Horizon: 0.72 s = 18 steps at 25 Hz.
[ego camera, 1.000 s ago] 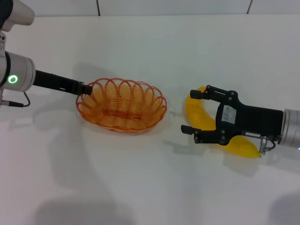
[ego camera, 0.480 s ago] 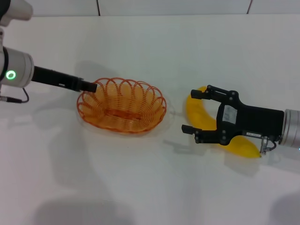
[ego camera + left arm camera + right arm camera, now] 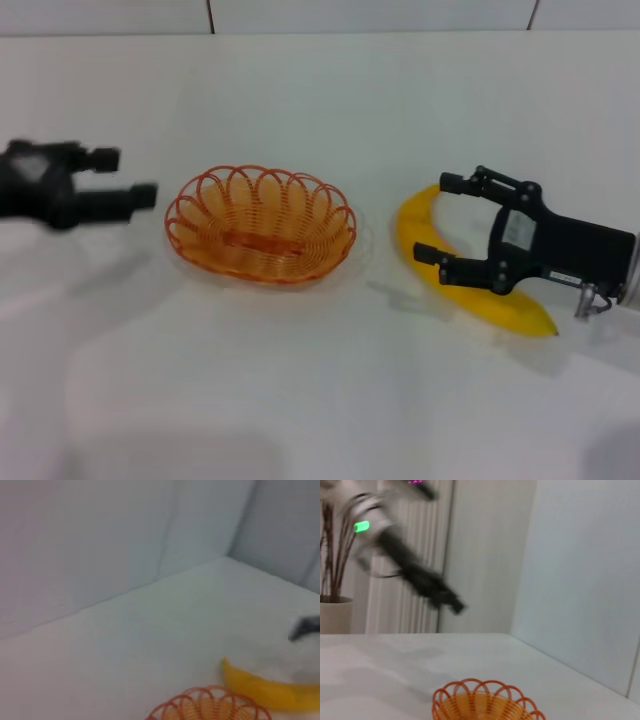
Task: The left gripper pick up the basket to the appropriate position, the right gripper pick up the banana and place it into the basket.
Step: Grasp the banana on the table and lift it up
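Your left gripper [image 3: 125, 176] pulled back from the basket [image 3: 261, 223] in the last half second, and now it hung clear toward the left edge of the desk [image 3: 320, 400], a gap open between it and the basket's rim. Its fingers were spread apart and held nothing. From the right wrist camera you could see that arm blurred and raised above the desk [image 3: 395, 660], with the left gripper [image 3: 447, 602] well off the basket [image 3: 487, 702].

Your basket sat by itself near the middle of the desk, upright, nothing inside it.

Your right gripper [image 3: 440, 220] had shifted too: it sat a little farther toward the back and right edges than before, jaws wide open, hovering over the banana [image 3: 470, 285] but not closed on it. One finger [image 3: 465, 183] showed above the banana's upper tip, the other [image 3: 440, 255] crossed its middle.

Your banana lay flat on the desk right of the basket, just apart from it. The left wrist camera caught the banana [image 3: 267, 690] beside the basket's rim [image 3: 210, 705].
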Each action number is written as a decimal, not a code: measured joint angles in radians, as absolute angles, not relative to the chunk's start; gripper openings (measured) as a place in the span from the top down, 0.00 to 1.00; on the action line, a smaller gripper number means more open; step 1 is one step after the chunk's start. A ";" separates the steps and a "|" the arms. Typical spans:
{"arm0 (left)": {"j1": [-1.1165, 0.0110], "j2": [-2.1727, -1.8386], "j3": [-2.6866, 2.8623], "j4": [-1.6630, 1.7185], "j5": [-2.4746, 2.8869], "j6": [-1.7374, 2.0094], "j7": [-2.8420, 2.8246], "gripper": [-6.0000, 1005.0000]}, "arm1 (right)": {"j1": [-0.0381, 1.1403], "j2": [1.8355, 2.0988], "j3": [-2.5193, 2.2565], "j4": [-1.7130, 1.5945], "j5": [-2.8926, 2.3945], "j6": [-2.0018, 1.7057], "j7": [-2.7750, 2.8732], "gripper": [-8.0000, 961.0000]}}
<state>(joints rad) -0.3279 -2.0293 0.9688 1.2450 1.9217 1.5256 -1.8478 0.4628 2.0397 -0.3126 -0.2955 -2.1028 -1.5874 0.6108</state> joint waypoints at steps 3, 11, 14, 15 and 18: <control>-0.231 -2.031 0.974 1.152 1.798 1.535 -1.521 0.24 | 0.444 2.038 -0.297 -0.298 -2.100 -1.598 0.613 0.24; -0.217 -2.027 0.943 0.796 1.688 1.483 -1.014 0.14 | 0.402 2.036 -0.307 -0.368 -2.152 -1.595 0.759 0.24; -0.235 -2.027 0.915 0.759 1.690 1.482 -1.015 0.11 | 0.410 2.037 -0.308 -0.407 -2.217 -1.580 0.858 0.24; -0.239 -2.027 0.911 0.754 1.690 1.482 -1.016 0.11 | 0.415 2.038 -0.308 -0.416 -2.229 -1.576 0.885 0.24; -0.246 -2.026 0.907 0.741 1.690 1.482 -1.020 0.11 | 0.427 2.039 -0.324 -0.449 -2.242 -1.547 0.971 0.25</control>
